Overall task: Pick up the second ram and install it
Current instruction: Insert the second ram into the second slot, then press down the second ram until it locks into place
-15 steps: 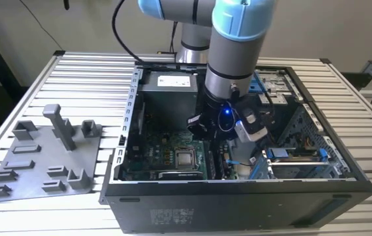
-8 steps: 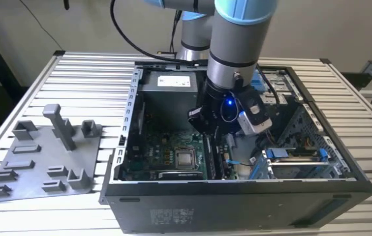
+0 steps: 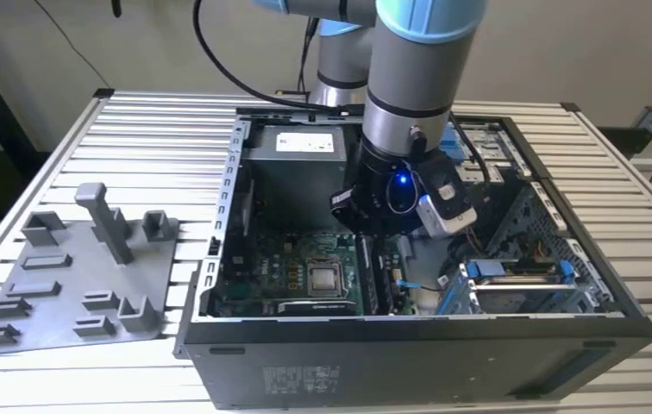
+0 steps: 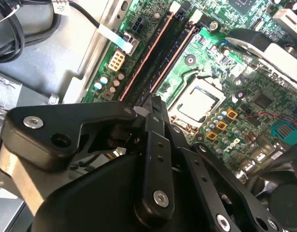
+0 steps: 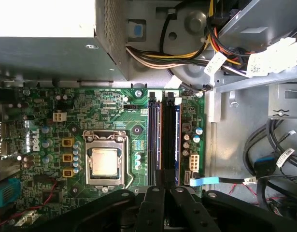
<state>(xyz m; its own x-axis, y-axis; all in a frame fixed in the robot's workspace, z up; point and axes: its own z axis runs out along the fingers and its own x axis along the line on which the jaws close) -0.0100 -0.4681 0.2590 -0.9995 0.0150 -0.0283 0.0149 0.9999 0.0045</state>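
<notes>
My gripper point(image 3: 386, 241) reaches down into the open computer case point(image 3: 234, 216), low over the memory slots point(image 3: 379, 276) of the green motherboard point(image 5: 114, 104). In both wrist views its black fingers point(image 4: 150, 102) are drawn together at the tips point(image 5: 162, 189). The second ram point(image 5: 164, 145) is a thin dark stick seen edge-on. It stands in the slot straight in line with the fingertips, which close on its top edge. Another stick with a bluish face point(image 5: 175, 140) sits in the neighbouring slot, away from the processor.
The processor socket point(image 5: 106, 162) lies beside the slots. The power supply point(image 3: 291, 159) and cable bundles point(image 5: 187, 53) crowd the far end, and a drive cage point(image 3: 522, 280) stands at the exterior view's right. A grey tray with upright posts point(image 3: 73, 285) lies on the slatted table outside the case.
</notes>
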